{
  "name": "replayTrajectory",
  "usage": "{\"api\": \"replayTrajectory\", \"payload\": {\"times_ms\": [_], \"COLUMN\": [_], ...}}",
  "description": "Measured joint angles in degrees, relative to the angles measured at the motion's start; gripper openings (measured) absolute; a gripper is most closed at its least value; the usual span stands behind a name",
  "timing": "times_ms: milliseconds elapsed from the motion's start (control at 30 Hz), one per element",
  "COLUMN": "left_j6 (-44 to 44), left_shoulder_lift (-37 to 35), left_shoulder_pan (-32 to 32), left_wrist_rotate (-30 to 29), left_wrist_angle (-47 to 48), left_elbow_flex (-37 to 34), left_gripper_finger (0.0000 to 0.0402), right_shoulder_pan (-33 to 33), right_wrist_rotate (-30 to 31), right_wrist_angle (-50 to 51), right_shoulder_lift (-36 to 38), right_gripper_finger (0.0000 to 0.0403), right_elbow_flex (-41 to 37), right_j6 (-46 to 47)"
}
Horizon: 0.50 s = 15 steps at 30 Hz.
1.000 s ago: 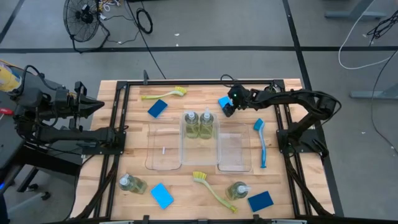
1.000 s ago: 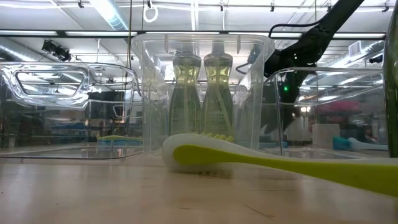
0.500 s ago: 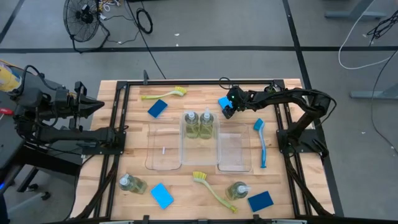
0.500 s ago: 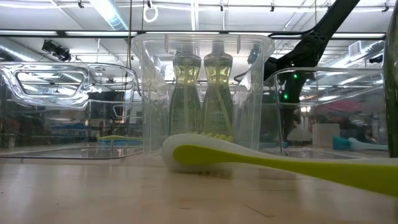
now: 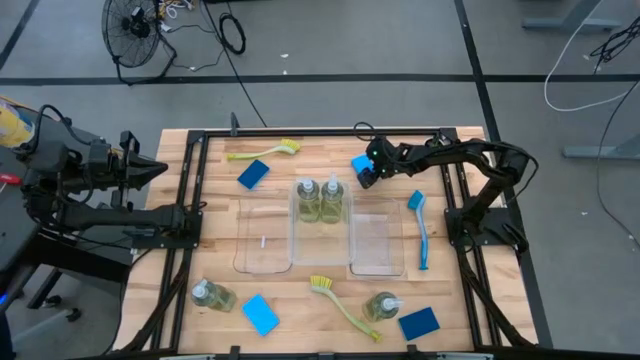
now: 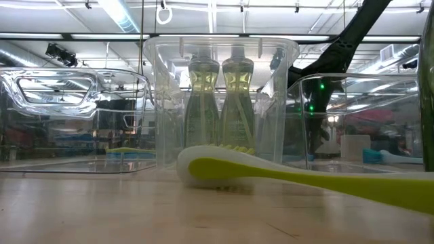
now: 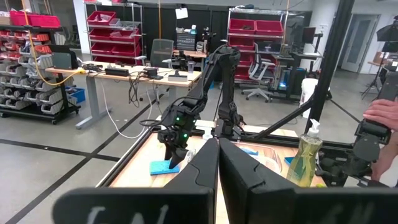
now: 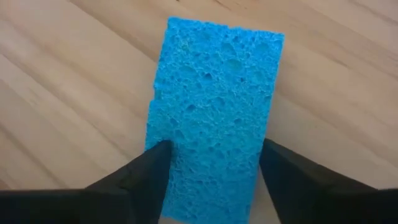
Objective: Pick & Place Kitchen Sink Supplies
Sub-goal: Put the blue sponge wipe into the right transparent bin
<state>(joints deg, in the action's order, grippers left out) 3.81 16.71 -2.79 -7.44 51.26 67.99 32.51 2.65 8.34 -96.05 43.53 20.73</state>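
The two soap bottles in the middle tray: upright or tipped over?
Upright. The low view shows both soap bottles standing side by side, pumps up, in the middle tray.

Blue sponge [image 8: 214, 118] cut off between end effector fingers [image 8: 140, 180], green brush handle [image 6: 380, 190] cropped

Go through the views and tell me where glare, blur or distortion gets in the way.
Low view: ceiling lights glare off the clear trays and warp the room behind them; the near yellow-green brush looks soft. High view: evenly lit, faint shadows only. Left wrist view: its own end effector is a dark, blurred mass. Right wrist view: the blue sponge shows sharp pores between dim fingers.
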Motion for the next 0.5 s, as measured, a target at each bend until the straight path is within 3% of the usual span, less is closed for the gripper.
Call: {"api": "replayTrajectory", "payload": {"times_ms": [233, 500], "left_j6": [0.0, 0.0], "left_shoulder_lift": [0.0, 0.0], "left_shoulder_pan": [0.0, 0.0], "left_wrist_rotate": [0.0, 0.0], "left_wrist_angle": [0.0, 0.0], "left_elbow_flex": [0.0, 0.0], "left_gripper_finger": [0.0018, 0.0018], "right_shoulder_pan": [0.0, 0.0], "right_wrist_rotate": [-0.4, -0.6], "right_wrist_angle": [0.0, 0.5], "right_shoulder_lift": [0.0, 0.3], "right_gripper_finger": [0.0141, 0.0063], "right_elbow_flex": [0.0, 0.0], "right_j6": [1.1, 1.3]}}
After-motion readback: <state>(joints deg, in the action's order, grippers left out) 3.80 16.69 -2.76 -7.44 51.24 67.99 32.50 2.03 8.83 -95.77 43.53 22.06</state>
